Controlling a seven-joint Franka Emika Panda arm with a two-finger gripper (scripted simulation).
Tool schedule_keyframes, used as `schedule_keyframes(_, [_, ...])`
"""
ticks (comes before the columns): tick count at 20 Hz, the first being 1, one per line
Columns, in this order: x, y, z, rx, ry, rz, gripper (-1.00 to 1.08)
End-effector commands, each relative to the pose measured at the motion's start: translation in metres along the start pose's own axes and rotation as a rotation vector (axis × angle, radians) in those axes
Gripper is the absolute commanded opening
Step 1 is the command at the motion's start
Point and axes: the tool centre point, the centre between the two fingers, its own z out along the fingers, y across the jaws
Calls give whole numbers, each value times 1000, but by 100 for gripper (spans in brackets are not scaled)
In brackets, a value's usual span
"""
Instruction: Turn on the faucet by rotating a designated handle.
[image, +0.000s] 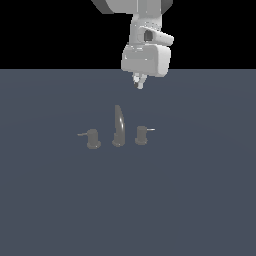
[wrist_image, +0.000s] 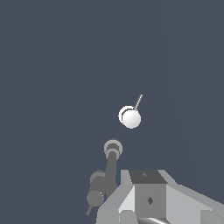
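Observation:
The faucet (image: 118, 128) stands mid-floor with a tall tapered spout. The handle (image: 141, 135) is on the exterior view's right of the spout, its pale lever (image: 150, 130) pointing right. A similar cylinder (image: 92, 138) with a duller lever stands on the left. My gripper (image: 139, 82) hangs above and behind the faucet, touching nothing, fingers together and empty. In the wrist view the handle (wrist_image: 130, 117) shows from above as a pale disc with its lever (wrist_image: 138, 102); the spout (wrist_image: 110, 164) lies below and to the left of it.
The faucet set stands on a flat dark blue-grey floor (image: 200, 200). The other cylinder (wrist_image: 97, 177) is partly hidden behind the spout in the wrist view.

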Motion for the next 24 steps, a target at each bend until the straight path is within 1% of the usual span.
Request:
schedule_keyframes(1, [13,-5,24,-4,10,65,-100])
schedule_keyframes(8, [45,-10,91,-18,45,234,-100])
schedule_keyframes(13, [62,-8,128,-25,70,322,-100])
schedule_keyframes(19, [73,-5,157,-31,91,386,-100])
schedule_keyframes(24, [77,-4,166,-32,98,406,-100])
